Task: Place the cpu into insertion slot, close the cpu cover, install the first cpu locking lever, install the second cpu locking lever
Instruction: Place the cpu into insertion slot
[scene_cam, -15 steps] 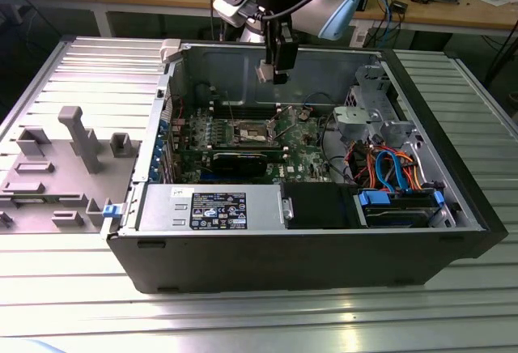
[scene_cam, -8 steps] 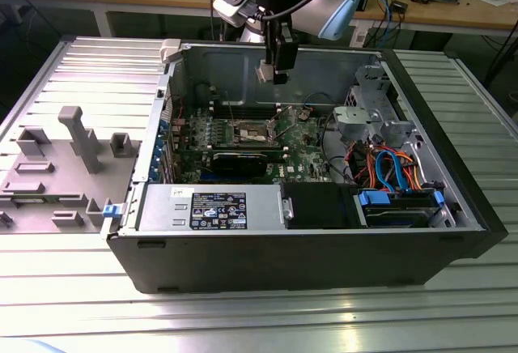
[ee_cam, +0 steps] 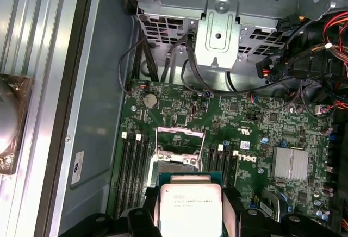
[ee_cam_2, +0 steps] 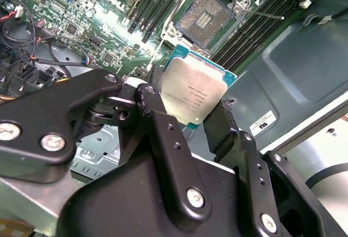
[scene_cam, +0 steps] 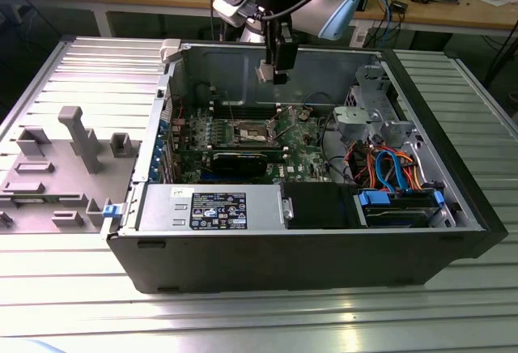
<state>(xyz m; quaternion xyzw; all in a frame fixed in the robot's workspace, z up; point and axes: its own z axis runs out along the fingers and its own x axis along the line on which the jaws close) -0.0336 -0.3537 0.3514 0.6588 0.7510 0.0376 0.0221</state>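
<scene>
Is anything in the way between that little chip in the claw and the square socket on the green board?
Nothing visible does. The claw holds the cpu in the air above the motherboard, and the insertion slot lies uncovered, its contact field bare, with open space between them.

Bright, even light falls from above. In the exterior view the ribbed grey metal bench (scene_cam: 243,321) shows pale glare, while the inside of the black computer case (scene_cam: 324,264) lies in shadow. The small square silver-grey cpu (ee_cam_2: 194,94) gives a soft sheen.
</scene>
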